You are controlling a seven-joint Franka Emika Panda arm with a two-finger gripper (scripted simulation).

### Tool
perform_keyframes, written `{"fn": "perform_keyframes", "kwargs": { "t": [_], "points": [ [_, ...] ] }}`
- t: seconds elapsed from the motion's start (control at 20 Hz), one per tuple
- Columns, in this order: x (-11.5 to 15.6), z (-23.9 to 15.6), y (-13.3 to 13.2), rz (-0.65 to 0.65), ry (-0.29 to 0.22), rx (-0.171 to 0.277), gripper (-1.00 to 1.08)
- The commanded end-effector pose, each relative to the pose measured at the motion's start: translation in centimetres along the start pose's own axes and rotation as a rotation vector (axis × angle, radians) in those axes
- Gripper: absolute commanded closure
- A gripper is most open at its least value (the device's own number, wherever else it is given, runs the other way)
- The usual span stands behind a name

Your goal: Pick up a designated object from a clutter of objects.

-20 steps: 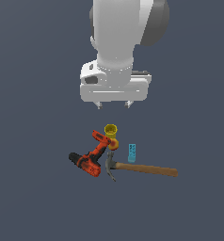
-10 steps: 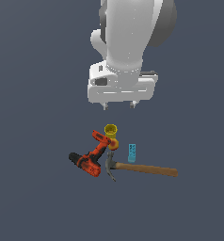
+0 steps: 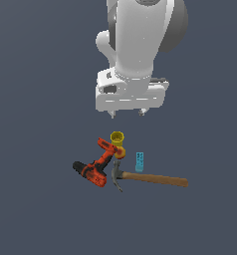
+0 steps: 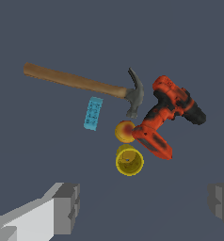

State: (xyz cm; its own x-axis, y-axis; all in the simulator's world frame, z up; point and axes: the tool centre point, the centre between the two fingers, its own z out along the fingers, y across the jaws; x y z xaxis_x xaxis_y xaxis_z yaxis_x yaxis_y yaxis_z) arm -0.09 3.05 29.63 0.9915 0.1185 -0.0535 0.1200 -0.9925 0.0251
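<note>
The small cyan brick [image 3: 139, 161] lies flat on the grey floor just above the hammer's handle; it shows in the wrist view [image 4: 93, 113] too. The clutter around it is a red-orange and black drill [image 3: 96, 168], a wooden-handled claw hammer [image 3: 149, 178] and a small yellow cup [image 3: 117, 138]. My gripper [image 3: 126, 113] hangs high above the cup and the brick, open and empty. Its two fingers [image 4: 67, 207] stand wide apart in the wrist view, with the cup [image 4: 129, 160] between them farther off.
The drill [image 4: 169, 116] lies beside the hammer's head [image 4: 134, 94]. A small orange ball-like part [image 4: 124, 131] sits between the cup and the drill. The floor is plain dark grey.
The arm has moved to the exterior view's right and slightly down over the clutter. The objects have not moved.
</note>
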Motion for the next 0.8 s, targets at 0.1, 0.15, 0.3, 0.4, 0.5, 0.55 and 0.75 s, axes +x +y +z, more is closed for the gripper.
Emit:
{"fn": "perform_keyframes", "kwargs": {
  "t": [0.1,0.15,0.3,0.4,0.5,0.55,0.75],
  "points": [
    [0.8,1.5,-0.5,0.016,0.003,0.002,-0.92],
    [1.1,2.0,-0.6,0.022,0.005,0.002,-0.92],
    [1.9,3.8,-1.2,0.041,0.009,0.004,-0.92],
    [2.6,5.2,-1.6,0.058,0.013,0.006,-0.92],
    [3.3,7.0,-2.2,0.076,0.017,0.008,-0.92],
    [3.7,7.9,-2.5,0.086,0.02,0.009,-0.92],
    [5.0,12.2,-3.9,0.133,0.03,0.015,-0.92]
  ]
}}
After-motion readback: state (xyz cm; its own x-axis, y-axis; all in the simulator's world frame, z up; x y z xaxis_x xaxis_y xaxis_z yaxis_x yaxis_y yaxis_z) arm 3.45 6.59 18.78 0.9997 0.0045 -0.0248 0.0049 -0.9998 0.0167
